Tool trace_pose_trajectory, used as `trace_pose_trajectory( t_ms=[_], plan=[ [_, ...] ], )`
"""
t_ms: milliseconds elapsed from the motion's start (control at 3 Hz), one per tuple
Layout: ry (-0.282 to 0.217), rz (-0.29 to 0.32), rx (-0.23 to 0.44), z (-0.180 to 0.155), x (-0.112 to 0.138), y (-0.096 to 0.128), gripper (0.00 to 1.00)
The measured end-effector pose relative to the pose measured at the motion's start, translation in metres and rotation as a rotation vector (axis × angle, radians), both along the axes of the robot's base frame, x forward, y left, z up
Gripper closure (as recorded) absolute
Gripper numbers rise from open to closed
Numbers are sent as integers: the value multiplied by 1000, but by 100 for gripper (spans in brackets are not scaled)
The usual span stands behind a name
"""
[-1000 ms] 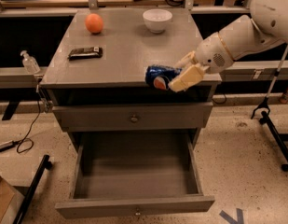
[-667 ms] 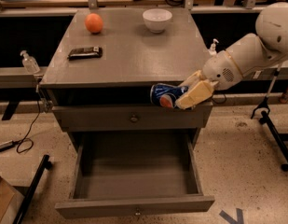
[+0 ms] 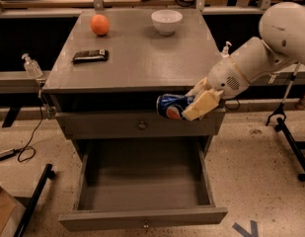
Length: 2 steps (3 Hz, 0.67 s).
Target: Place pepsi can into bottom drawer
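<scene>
An orange (image 3: 99,24) sits near the tabletop's (image 3: 137,68) back left corner, and a white bowl (image 3: 166,21) at its back edge. Just off the front edge, towards the right corner, the pepsi can (image 3: 170,106) hangs sideways, clamped in the pincer (image 3: 188,104), above the open bottom drawer (image 3: 142,217).

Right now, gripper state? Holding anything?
gripper: shut on the pepsi can, held on its side above the open bottom drawer.

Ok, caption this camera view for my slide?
Gripper holds the pepsi can sideways above the open bottom drawer.
</scene>
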<state>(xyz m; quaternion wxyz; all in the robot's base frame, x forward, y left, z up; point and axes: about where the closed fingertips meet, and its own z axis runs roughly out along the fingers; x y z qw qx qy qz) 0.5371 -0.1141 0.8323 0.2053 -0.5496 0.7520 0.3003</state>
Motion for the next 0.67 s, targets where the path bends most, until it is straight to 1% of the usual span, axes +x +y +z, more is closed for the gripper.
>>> trace_pose_trajectory(
  t_ms=[333, 667],
  plan=[
    [-21, -24, -91, -31, -6, 3, 100],
    [-27, -27, -189, -71, -7, 2, 100]
  ],
)
